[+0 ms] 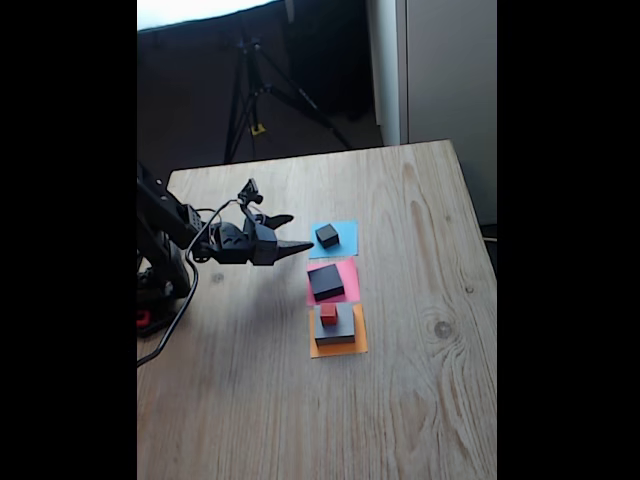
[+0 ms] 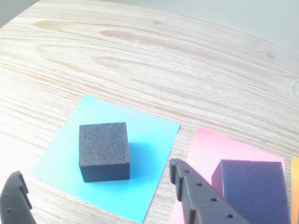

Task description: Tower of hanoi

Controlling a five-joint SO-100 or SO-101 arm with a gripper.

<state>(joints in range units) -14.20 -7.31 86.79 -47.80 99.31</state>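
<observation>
Soft daylight from the top, glare on pale wood, fixed view blurry, wrist view sharper

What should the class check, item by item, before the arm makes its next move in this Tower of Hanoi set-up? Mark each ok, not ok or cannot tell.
1. Tool open: ok, fingers spread in the wrist view.
2. Tool holds nothing: ok.
3. Small black cube sits alone on the blue paper: ok.
4. Black slab on the pink paper, nothing on top: ok.
5. Tiny red cube on the grey slab, on the orange paper: ok.
6. Tool lined up over the small black cube: cannot tell; it is beside the blue paper in the fixed view.
</observation>
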